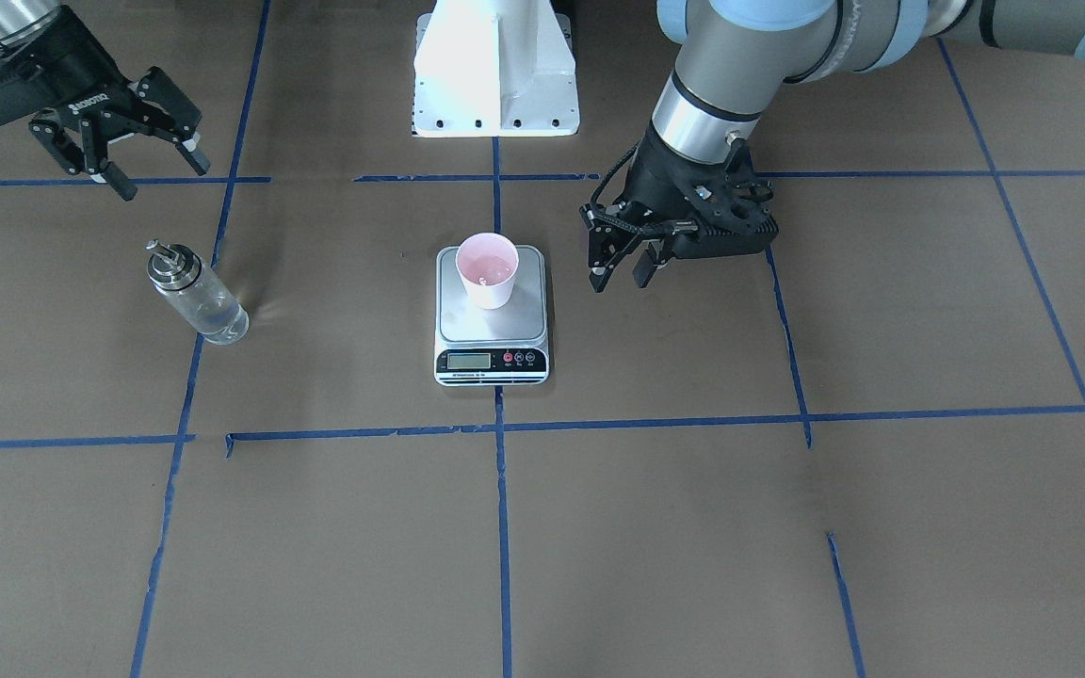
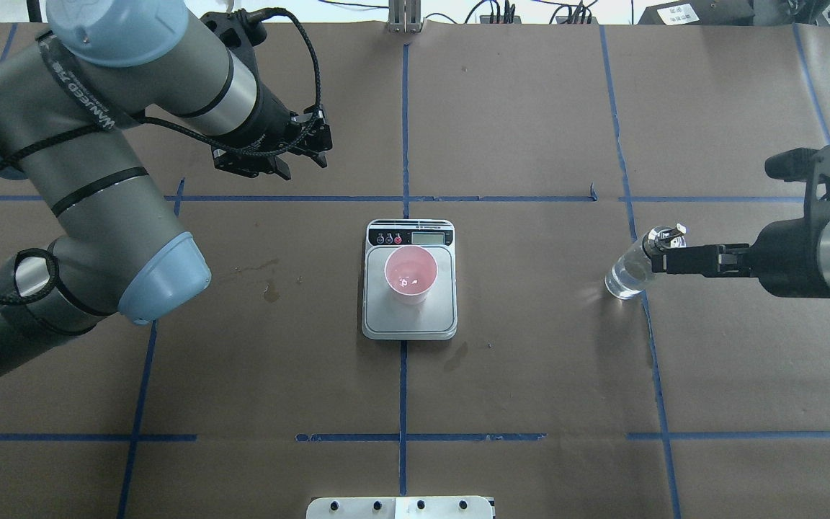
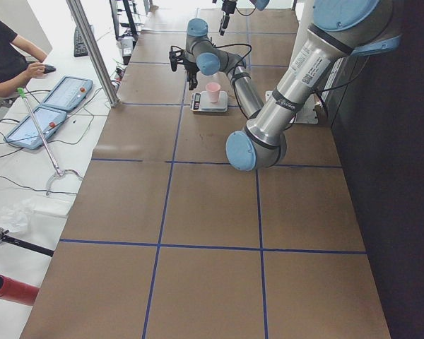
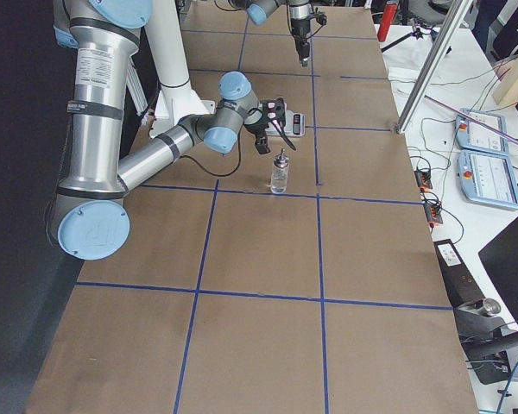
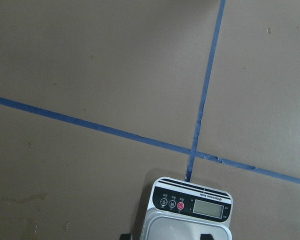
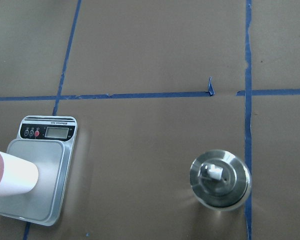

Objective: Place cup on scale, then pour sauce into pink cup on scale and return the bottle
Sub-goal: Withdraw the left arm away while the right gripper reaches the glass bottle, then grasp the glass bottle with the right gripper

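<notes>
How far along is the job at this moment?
Done: the cup stands on the scale. In hand: nothing. The right pincer is open near the bottle, not touching it, and the bottle stands upright. The left pincer is open beside the scale. Left: I cannot tell whether the pour happened, so perhaps the pour and the return.

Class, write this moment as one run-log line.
cup: upright on scale | bottle: standing on table, free | right tool: open, near bottle | left tool: open, empty

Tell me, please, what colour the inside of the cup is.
Pink, much like its pale pink outside; the cup shows it best in the overhead exterior view.
</notes>
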